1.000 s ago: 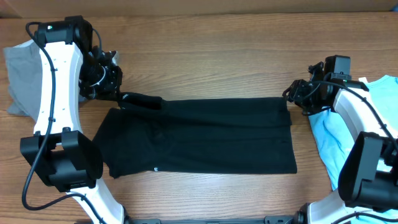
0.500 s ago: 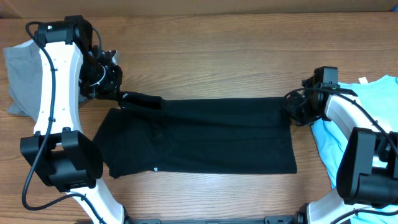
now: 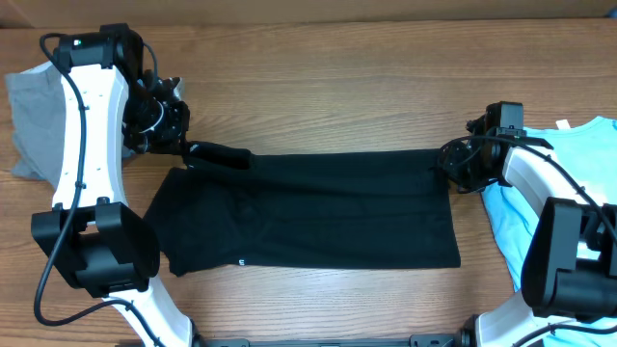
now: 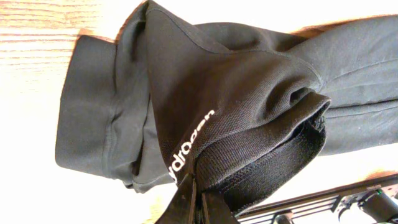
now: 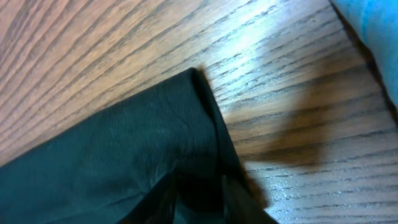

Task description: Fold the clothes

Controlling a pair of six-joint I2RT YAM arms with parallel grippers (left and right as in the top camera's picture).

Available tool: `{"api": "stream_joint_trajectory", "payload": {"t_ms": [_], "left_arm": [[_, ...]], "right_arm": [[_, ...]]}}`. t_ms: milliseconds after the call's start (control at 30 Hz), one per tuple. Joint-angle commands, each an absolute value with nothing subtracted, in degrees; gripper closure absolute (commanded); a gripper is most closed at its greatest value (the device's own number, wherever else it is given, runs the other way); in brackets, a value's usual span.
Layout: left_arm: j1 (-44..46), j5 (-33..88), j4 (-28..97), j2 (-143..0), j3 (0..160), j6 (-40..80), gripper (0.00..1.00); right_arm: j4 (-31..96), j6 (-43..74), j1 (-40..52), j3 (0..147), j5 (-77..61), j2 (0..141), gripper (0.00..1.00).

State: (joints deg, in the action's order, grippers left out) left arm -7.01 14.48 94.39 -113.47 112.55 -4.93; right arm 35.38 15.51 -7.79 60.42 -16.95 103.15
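— From overhead, the black trousers lie mid-desk (image 3: pixel 337 87) with their left end held up. What do the wrists add?
— The left fingers (image 4: pixel 185 202) are clamped on their 10 o'clock corner, with white lettering (image 4: pixel 189 146) showing. The right fingers (image 5: pixel 244 200) are at the 2 o'clock corner, grip unclear; a second ago they were clear of it.
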Motion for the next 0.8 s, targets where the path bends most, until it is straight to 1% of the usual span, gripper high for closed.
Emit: {"api": "stream_joint_trajectory", "payload": {"t_ms": [0, 67, 133, 233, 267, 333, 400, 433, 600, 633, 667, 700, 767], "left_arm": [[-7.1, 14.4, 94.3, -112.7, 113.0, -6.5, 0.96], [-7.1, 14.4, 94.3, -112.7, 113.0, -6.5, 0.96], [-7.1, 14.4, 94.3, -112.7, 113.0, -6.4, 0.96], [-7.1, 14.4, 94.3, -112.7, 113.0, -6.4, 0.96], [-7.1, 14.4, 94.3, -112.7, 113.0, -6.4, 0.96], [-7.1, 14.4, 94.3, -112.7, 113.0, -6.4, 0.96], [-7.1, 14.4, 94.4, -112.7, 113.0, -6.4, 0.96], [-7.1, 14.4, 94.4, -112.7, 113.0, -6.4, 0.96], [-7.1, 14.4, 94.3, -112.7, 113.0, -6.4, 0.96], [-7.1, 14.4, 94.3, -112.7, 113.0, -6.4, 0.96], [-7.1, 14.4, 94.2, -112.7, 113.0, -6.4, 0.96], [-7.1, 14.4, 94.2, -112.7, 113.0, -6.4, 0.96], [-7.1, 14.4, 94.2, -112.7, 113.0, -6.4, 0.96]], "right_arm": [[35.2, 14.8, -7.9, 62.1, -16.6, 102.9, 0.62], [35.2, 14.8, -7.8, 62.1, -16.6, 102.9, 0.63], [34.6, 14.8, -7.5, 62.1, -16.5, 102.9, 0.69], [32.7, 14.8, -7.2, 61.8, -16.5, 102.9, 0.69], [32.6, 14.8, -7.1, 61.8, -16.5, 102.9, 0.73], [32.8, 14.8, -7.1, 61.8, -16.5, 102.9, 0.84], [33.2, 14.8, -7.1, 61.8, -15.9, 102.9, 0.90], [33.2, 14.8, -7.1, 61.9, -15.0, 102.9, 0.91], [34.0, 14.8, -7.7, 63.0, -13.8, 102.9, 0.91], [34.2, 14.8, -7.7, 63.1, -13.8, 102.9, 0.89], [34.4, 14.8, -7.7, 63.1, -13.8, 102.9, 0.81], [34.7, 14.8, -7.7, 63.1, -13.8, 102.9, 0.75], [35.0, 14.8, -7.6, 63.1, -13.8, 102.9, 0.72]]}}
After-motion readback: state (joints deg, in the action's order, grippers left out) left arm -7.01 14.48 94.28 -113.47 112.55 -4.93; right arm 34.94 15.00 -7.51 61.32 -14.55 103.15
